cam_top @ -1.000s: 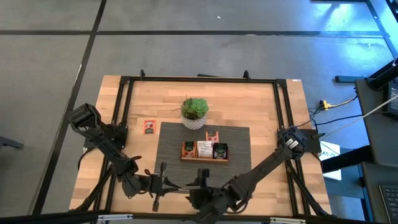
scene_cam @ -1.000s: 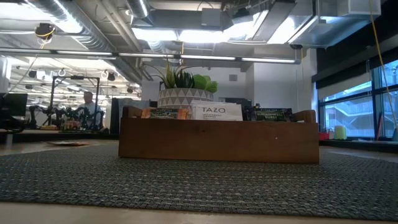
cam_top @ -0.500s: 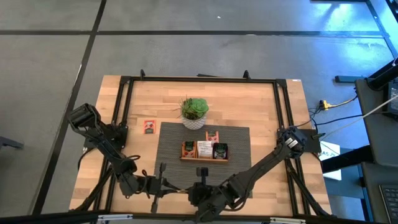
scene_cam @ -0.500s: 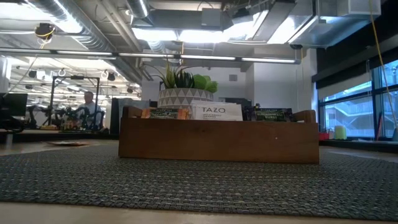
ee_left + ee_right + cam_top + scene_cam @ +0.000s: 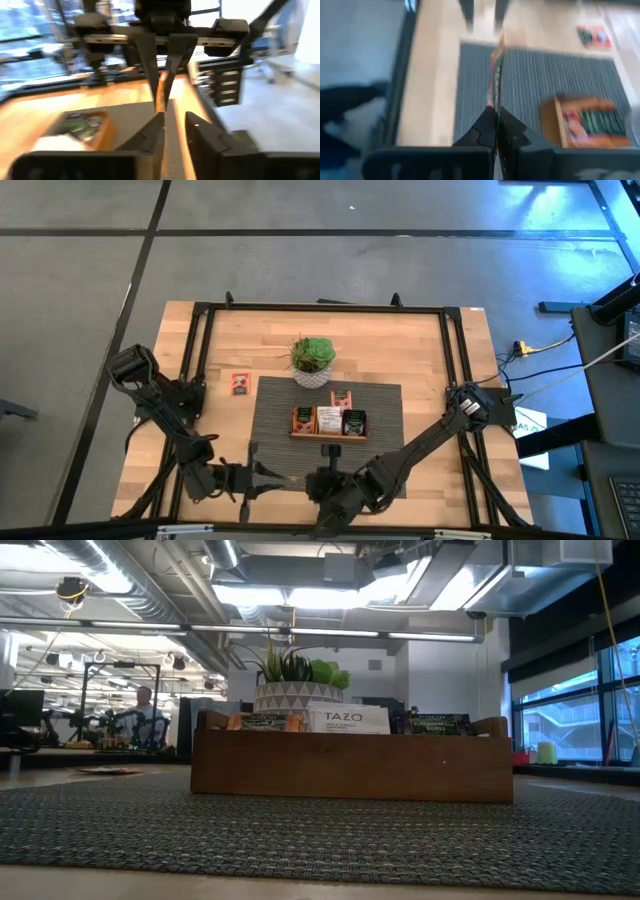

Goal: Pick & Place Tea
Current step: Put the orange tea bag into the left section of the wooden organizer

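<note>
An orange tea sachet [image 5: 495, 75], seen edge-on, juts out past the fingertips of my right gripper [image 5: 496, 117], which is shut on it above the mat's near edge [image 5: 312, 480]. My left gripper [image 5: 174, 125] faces it from the table's left [image 5: 280, 476], open, with its fingertips a little short of the sachet [image 5: 161, 90]. The wooden tray [image 5: 329, 422] on the grey mat [image 5: 280, 410] holds more sachets. One loose sachet [image 5: 240, 384] lies on the bare wood, another [image 5: 342, 397] on the mat behind the tray. Neither gripper shows in the low view. My right gripper pinches the sachet's near edge [image 5: 494, 102] between its two fingers. The fingers come from the table's right and slant downward. The sachet stands on edge and sticks out beyond the fingertips, lifted clear of the mat.
A potted plant [image 5: 313, 360] stands at the mat's far edge, behind the tray [image 5: 350, 765]. A black frame [image 5: 200, 340] runs round the tabletop. Bare wood lies on both sides of the mat.
My left gripper has barely moved, and the gap between it and my right gripper is about the same. My right gripper has stayed near the mat's near edge.
</note>
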### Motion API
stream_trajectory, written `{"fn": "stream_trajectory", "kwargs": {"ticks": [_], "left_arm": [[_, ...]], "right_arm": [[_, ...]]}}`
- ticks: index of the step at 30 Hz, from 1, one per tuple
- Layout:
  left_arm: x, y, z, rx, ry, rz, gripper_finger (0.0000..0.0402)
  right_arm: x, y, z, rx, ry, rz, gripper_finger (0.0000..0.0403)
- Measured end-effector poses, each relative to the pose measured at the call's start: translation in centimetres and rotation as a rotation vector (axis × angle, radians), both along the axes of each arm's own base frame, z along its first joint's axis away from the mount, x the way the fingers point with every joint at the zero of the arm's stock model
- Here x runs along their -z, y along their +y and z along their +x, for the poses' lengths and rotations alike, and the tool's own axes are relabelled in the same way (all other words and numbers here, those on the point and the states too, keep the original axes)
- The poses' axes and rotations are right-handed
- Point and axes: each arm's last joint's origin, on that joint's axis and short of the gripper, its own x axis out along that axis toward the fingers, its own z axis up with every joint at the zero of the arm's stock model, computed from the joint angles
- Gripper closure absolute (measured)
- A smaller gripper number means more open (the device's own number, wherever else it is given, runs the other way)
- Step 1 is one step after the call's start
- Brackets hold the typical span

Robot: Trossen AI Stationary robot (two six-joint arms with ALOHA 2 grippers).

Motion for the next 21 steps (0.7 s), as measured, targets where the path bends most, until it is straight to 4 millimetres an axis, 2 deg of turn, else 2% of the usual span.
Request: {"fn": "stream_trajectory", "kwargs": {"ticks": [5,10,13,16,21], "left_arm": [[-1.0,0.2,-2.4,-0.123,0.028,0.003,0.0279],[-1.9,0.6,-4.0,-0.046,0.098,-0.150,0.0262],[-1.8,0.5,-4.5,0.017,0.149,-0.204,0.0261],[-1.7,0.2,-4.7,0.072,0.177,-0.205,0.0264],[-1.6,0.1,-4.8,0.119,0.206,-0.203,0.0265]], "right_arm": [[-0.7,-3.9,-0.2,0.072,0.154,-0.032,0.0398],[-0.6,-8.9,1.7,0.006,0.281,0.025,0.0398],[0.7,-12.0,3.2,-0.036,0.319,0.055,0.0398],[2.4,-14.8,3.8,-0.021,0.369,0.042,0.0398],[4.5,-17.4,4.5,-0.040,0.373,0.085,0.0398]]}}
